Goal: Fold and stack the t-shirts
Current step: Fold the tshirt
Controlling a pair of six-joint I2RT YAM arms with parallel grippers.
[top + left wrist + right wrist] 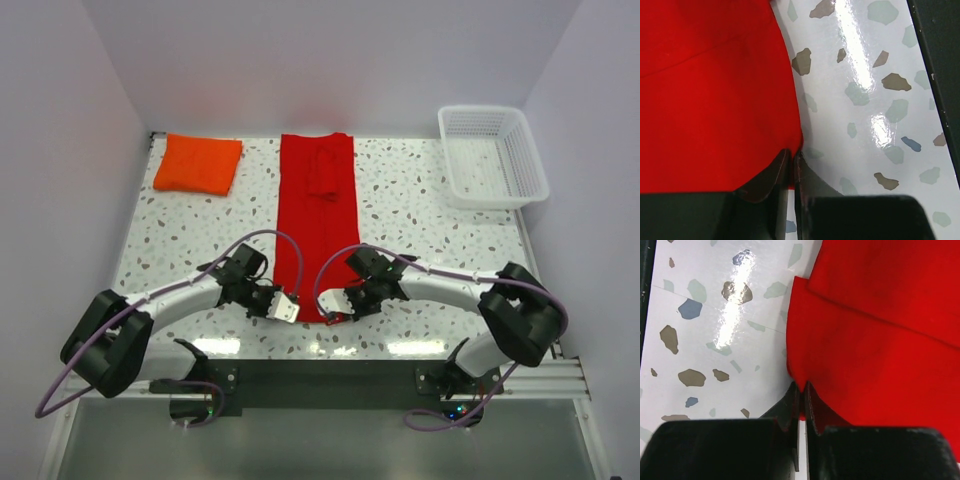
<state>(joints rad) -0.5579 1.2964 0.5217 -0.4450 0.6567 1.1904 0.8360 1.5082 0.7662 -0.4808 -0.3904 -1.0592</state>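
Two t-shirts are laid on the speckled table [430, 230]. The red t-shirt [317, 215] is spread as a long strip from 12 to 6 o'clock; the orange t-shirt [198, 164] is folded at 10 o'clock, well apart. The strip's near corners are pinched between the closed jaws of the left gripper [794, 152] and right gripper [801, 385]. A white basket [480, 109] is set at 2 o'clock.

Shows soft, matt cloth in the red shirt [318, 215], lightly creased, and the same in the orange shirt [198, 164]. Gleams glossy and smooth across the speckled table [420, 220]. Looks white plastic lattice at the basket [530, 165], matt black on the left fingers [815, 187].
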